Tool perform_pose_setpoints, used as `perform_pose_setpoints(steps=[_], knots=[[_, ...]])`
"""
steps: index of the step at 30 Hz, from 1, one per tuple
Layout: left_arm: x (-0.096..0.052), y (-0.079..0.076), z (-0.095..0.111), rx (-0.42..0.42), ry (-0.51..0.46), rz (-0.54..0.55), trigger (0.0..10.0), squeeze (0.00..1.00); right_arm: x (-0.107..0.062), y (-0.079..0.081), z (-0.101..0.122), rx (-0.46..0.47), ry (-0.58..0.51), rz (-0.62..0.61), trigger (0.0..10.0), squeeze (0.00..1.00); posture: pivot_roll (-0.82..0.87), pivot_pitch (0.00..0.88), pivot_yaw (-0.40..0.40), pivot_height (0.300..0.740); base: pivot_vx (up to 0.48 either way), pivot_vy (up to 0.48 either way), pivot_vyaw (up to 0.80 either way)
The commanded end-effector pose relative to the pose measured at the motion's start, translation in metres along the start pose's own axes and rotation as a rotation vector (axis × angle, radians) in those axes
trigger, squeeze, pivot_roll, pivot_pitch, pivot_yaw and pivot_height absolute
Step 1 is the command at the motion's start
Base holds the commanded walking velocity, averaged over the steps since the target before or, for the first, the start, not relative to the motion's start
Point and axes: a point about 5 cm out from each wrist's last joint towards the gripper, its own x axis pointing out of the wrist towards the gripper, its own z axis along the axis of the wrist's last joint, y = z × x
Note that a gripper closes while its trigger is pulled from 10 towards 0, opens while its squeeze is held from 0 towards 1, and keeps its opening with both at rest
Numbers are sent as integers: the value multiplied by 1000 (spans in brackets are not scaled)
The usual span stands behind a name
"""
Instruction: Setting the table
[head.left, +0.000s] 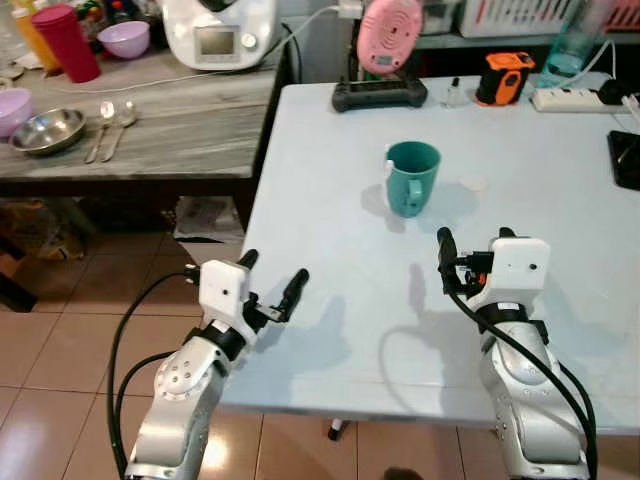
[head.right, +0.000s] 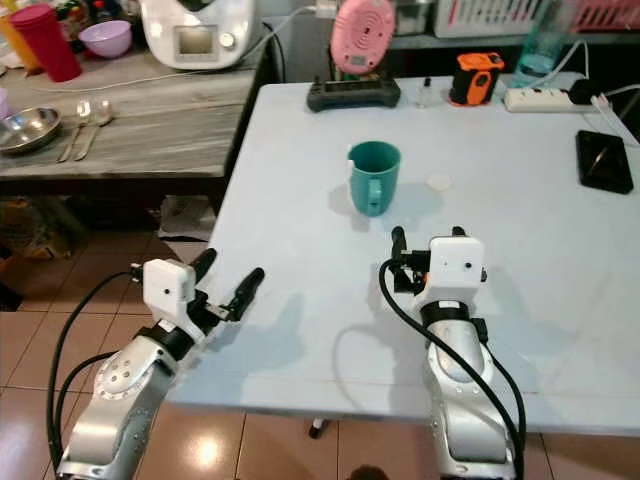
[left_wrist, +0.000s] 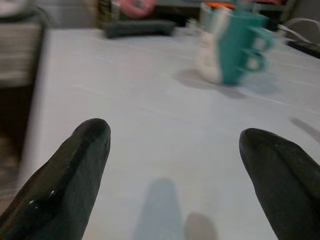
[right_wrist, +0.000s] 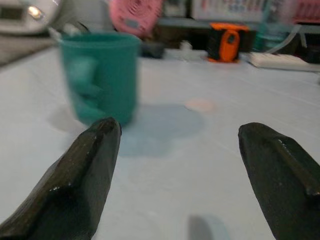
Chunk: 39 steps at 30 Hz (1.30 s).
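Note:
A teal mug (head.left: 412, 175) stands upright on the white table (head.left: 330, 200), its handle towards me. My left gripper (head.left: 274, 268) is open over the table's near left edge, well short of the mug and to its left, with nothing between its fingers. My right gripper (head.left: 474, 238) is open too, low over the table just in front of the mug and slightly to its right. The left wrist view has the mug (left_wrist: 235, 47) far ahead, blurred. In the right wrist view the mug (right_wrist: 102, 75) stands close, beyond one black finger (right_wrist: 85, 170).
A wooden counter (head.left: 180, 130) on the left holds a steel bowl (head.left: 47, 130), spoons (head.left: 110, 125), a red cup (head.left: 66, 42) and a purple bowl (head.left: 124, 39). A pink device (head.left: 390, 35), an orange tool (head.left: 503, 77), a power strip (head.left: 575, 98) and a black phone (head.left: 628, 158) line the table's far and right sides.

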Motion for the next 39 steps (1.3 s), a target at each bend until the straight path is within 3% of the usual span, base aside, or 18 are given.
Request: perform_pose_setpoints(steps=[1,11,20,26,35,36,37,38,39], knots=[[-6,-2,-6,22,32,-45,10000,0,1,-1,0,4,2,-19,10000,0,-269,127,64,740,0,0,0],[-5,-6,-5,41,35,-150,10000,0,15,-6,1,-12,-11,-27,10000,0,-263,136,67,740,0,0,0],[-5,-13,0,37,30,-231,10000,0,46,-8,7,-11,-34,-36,10000,0,-250,167,76,740,0,0,0],[-7,-15,2,40,25,-242,10000,0,62,2,8,13,-36,8,10000,0,-234,185,82,740,0,0,0],[-9,-16,3,34,29,-244,10000,0,73,11,7,28,-35,45,10000,0,-228,191,79,740,0,0,0],[-8,-17,4,33,27,-245,10000,0,76,11,7,25,-36,51,1804,0,-230,192,77,740,0,0,0],[-8,-18,4,32,26,-246,10000,0,77,10,7,23,-36,53,1804,0,-230,192,77,740,0,0,0],[-8,-18,4,32,25,-247,10000,0,77,10,7,21,-36,55,0,0,-230,194,76,740,0,0,0],[-8,-18,4,32,25,-247,10000,0,78,9,7,19,-37,56,0,0,-230,194,76,740,0,0,0]])
